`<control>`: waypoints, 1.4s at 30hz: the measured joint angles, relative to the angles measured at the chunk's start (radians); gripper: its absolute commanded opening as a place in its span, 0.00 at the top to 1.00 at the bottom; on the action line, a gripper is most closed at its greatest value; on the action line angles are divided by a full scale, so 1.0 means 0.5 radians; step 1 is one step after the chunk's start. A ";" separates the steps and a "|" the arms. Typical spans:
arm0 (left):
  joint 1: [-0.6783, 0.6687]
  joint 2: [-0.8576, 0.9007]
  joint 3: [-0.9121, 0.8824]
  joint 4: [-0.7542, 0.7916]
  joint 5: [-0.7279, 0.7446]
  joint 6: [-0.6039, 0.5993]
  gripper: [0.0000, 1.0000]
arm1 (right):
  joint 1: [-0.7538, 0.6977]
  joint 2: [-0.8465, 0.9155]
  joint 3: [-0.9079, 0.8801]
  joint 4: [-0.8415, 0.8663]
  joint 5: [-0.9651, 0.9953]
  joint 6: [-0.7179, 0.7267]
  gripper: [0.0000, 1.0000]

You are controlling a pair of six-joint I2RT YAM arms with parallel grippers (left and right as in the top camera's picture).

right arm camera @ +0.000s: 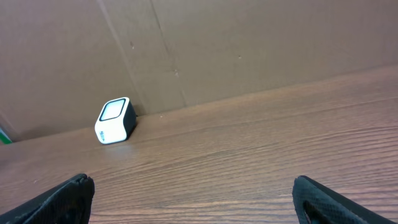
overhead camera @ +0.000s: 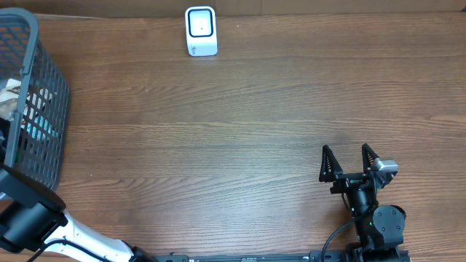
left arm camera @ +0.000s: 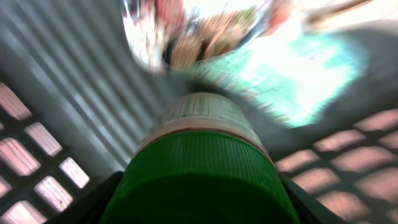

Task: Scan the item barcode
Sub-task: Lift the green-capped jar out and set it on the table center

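Inside the basket [overhead camera: 45, 109], the green-capped bottle [left arm camera: 199, 155] is clasped at its cap by the partly closed left claw [left arm camera: 200, 205], while the right claw [overhead camera: 352, 161] is held wide open and empty above the worktop [overhead camera: 218, 145], well apart from the basket.

A brown cardboard wall [right arm camera: 249, 43] backs the wooden table [overhead camera: 240, 145].

Wooden table [overhead camera: 240, 131] — white scanner [overhead camera: 201, 31] at far edge, grey basket [overhead camera: 51, 109] at left
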 measured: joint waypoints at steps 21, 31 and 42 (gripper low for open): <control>-0.431 -0.459 1.640 -0.781 0.626 0.000 0.58 | 0.000 0.000 0.000 0.002 0.001 -0.001 0.00; -1.346 -0.448 1.351 -0.907 0.557 0.085 0.61 | 0.000 0.000 0.000 0.002 0.001 0.000 0.00; -2.219 -0.275 0.329 -0.269 0.446 -0.002 0.61 | 0.000 0.000 0.000 0.002 0.001 0.001 0.00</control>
